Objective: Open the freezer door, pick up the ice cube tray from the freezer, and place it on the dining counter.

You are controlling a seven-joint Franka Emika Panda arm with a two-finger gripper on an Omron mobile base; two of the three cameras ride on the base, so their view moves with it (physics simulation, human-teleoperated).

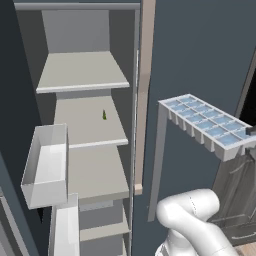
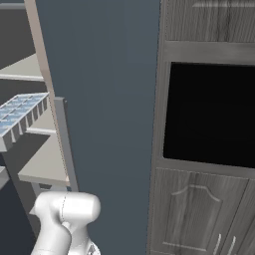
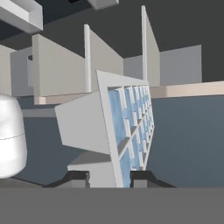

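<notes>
The ice cube tray (image 1: 207, 125), light grey with two rows of pale blue cells, hangs in the air to the right of the open freezer (image 1: 85, 125), clear of its shelves. My gripper (image 1: 249, 131) is shut on the tray's right end. In the hand view the tray (image 3: 127, 131) stands on edge between my gripper's (image 3: 110, 179) dark fingertips (image 3: 142, 178). Its far end (image 2: 20, 117) shows at the left of the right base view. The freezer door (image 1: 10, 150) is swung open at the left, with white bins (image 1: 47, 165) on its inner side. The dining counter is out of view.
A plain slate-blue door (image 2: 109, 124) with a long grey vertical handle (image 1: 157, 165) stands just behind and below the tray. A dark wood oven cabinet (image 2: 209, 114) is to the right. A small green object (image 1: 104, 115) sits on the second freezer shelf.
</notes>
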